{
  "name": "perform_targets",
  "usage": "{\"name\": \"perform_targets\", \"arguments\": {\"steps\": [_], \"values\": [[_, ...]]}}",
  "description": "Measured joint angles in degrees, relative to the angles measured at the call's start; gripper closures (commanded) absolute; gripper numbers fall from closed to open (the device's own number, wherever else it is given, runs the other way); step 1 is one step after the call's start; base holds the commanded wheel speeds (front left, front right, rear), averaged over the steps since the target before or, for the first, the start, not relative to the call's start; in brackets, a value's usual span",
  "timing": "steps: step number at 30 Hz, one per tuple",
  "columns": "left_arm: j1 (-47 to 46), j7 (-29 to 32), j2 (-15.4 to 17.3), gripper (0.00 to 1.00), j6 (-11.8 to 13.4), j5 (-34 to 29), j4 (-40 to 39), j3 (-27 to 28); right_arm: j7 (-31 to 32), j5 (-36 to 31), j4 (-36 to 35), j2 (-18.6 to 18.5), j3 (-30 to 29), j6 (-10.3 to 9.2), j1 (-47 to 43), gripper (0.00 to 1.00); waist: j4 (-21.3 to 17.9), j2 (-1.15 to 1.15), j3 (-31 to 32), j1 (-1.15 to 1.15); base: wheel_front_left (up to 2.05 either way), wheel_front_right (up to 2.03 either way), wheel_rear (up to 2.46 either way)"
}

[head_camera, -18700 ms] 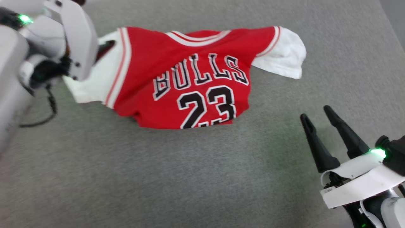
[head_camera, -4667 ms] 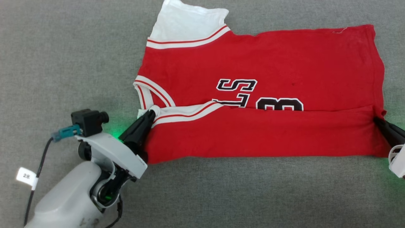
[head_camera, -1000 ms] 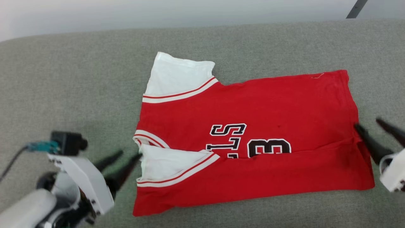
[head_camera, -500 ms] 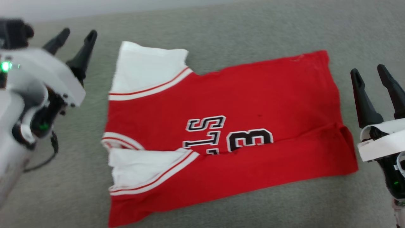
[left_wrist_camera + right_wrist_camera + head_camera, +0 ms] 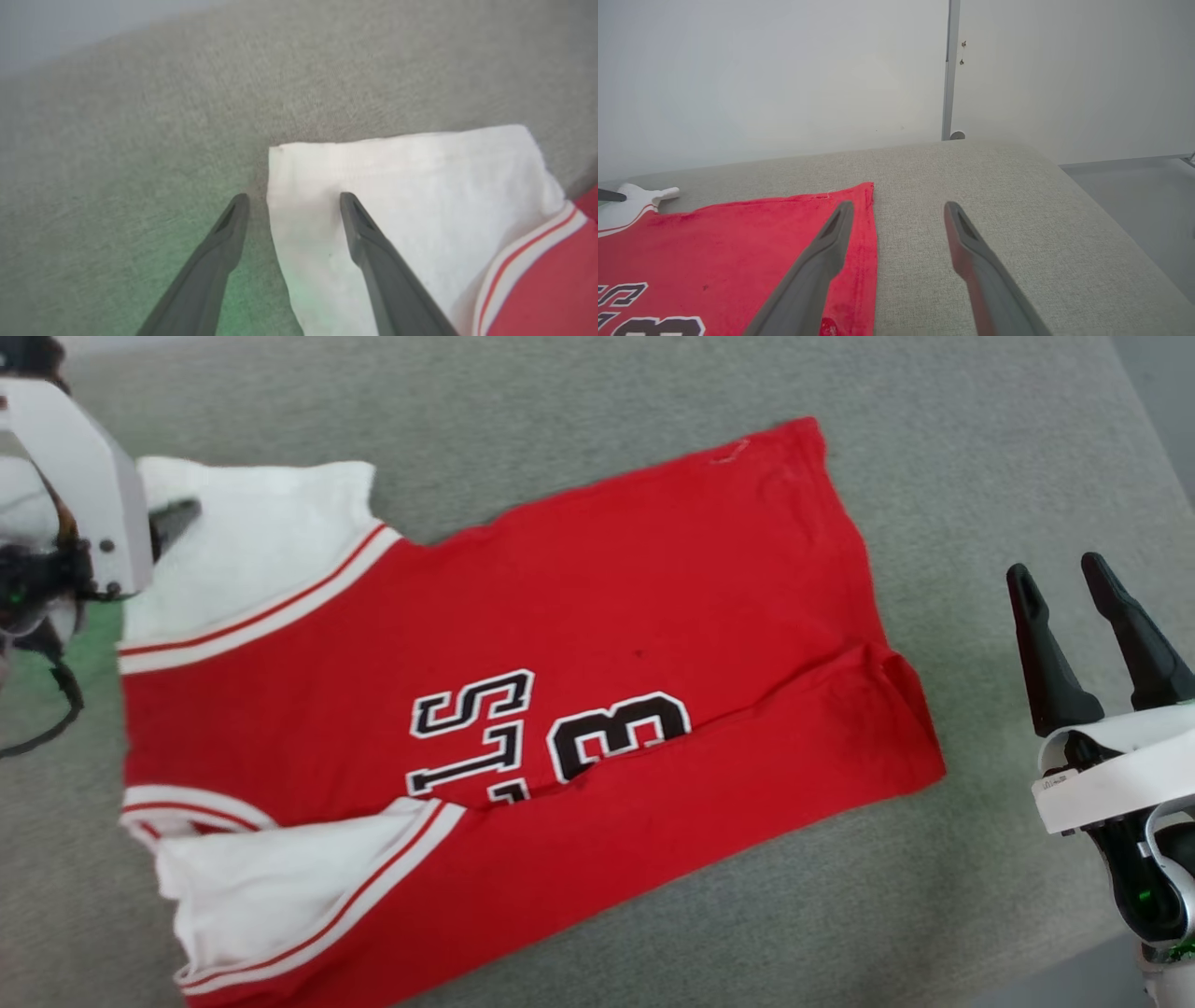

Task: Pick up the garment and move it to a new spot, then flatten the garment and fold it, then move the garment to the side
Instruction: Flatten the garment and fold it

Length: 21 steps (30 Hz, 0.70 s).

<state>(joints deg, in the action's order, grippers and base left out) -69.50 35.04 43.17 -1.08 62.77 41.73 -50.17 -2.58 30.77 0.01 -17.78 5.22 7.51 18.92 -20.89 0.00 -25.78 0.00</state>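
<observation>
Left gripper (image 5: 293, 199): at the far left corner of the garment, its fingers spread wide and holding nothing. One finger is over the bare surface and the other over the white sleeve, with the sleeve's edge between them. Whether they touch the fabric, I cannot tell.
White sleeve (image 5: 252, 537): one of the jersey's two, lying flat at the far left and bordered by red-and-white striped trim. A second white part (image 5: 252, 887) lies at the near left.
Garment (image 5: 597, 579): a red jersey lying flat and slanted across the middle of the surface, shoulders to the left and hem to the right. Its near long side is folded over the front.
Lettering (image 5: 471, 733): black with white outline, turned sideways, it reads "LS" with a "3" beside it. The fold covers the rest.
Surface (image 5: 579, 383): grey woven cloth, with open room beyond the garment and at the near right. Its right edge (image 5: 1153, 439) drops off at the far right.
Right gripper (image 5: 1055, 567): right of the hem and apart from it, fingers wide, empty.
Label (image 5: 1055, 784): a small white tag on the right gripper, with print too small to read.
</observation>
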Motion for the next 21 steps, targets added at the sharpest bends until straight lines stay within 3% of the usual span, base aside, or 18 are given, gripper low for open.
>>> {"name": "perform_targets", "arguments": {"steps": [5, 6, 8, 12, 18, 21], "values": [[-3.48, 7.61, -0.45, 0.00, -0.02, 0.70, 2.89, -1.22, 0.32, 0.43, -0.23, -0.78, 0.87, 0.00, 0.02, 0.00, -1.47, 0.00, -1.68, 0.00, 0.00, 0.00, 0.00], [-3.89, 8.00, -0.85, 0.38, 0.00, 1.18, 3.39, -0.83, 0.53, 0.51, -0.34, -0.94, 0.99, 0.00, 0.06, 0.00, -1.57, 0.00, -2.01, 0.00, 0.00, 0.00, 0.00], [-4.47, 8.78, -1.31, 1.00, -0.53, 2.03, 3.92, -0.42, 1.22, 0.65, -0.55, -1.56, 1.75, 0.00, 0.42, 0.00, -1.59, 0.00, -2.50, 0.00, 0.00, 0.00, 0.00], [-5.01, 9.18, -2.81, 1.00, -1.57, 3.26, 4.53, 0.09, 5.53, 1.32, 0.13, -3.78, 4.45, 0.01, 4.10, 0.00, -0.84, 0.00, -2.85, 0.00, 0.00, 0.00, 0.00], [-5.88, 7.68, -5.61, 1.00, -3.47, 3.72, 4.90, 0.18, 19.74, 3.42, 6.00, -7.13, 9.62, 0.00, 16.25, 0.00, 1.41, 0.00, -3.34, 0.00, 0.00, 0.00, 0.00], [-6.80, 6.91, -7.40, 1.00, -4.33, 3.59, 4.79, -0.36, 28.21, 8.61, 10.51, -7.82, 12.57, 0.01, 23.02, 0.00, 2.91, 0.00, -3.78, 0.00, 0.00, 0.00, 0.00]]}}
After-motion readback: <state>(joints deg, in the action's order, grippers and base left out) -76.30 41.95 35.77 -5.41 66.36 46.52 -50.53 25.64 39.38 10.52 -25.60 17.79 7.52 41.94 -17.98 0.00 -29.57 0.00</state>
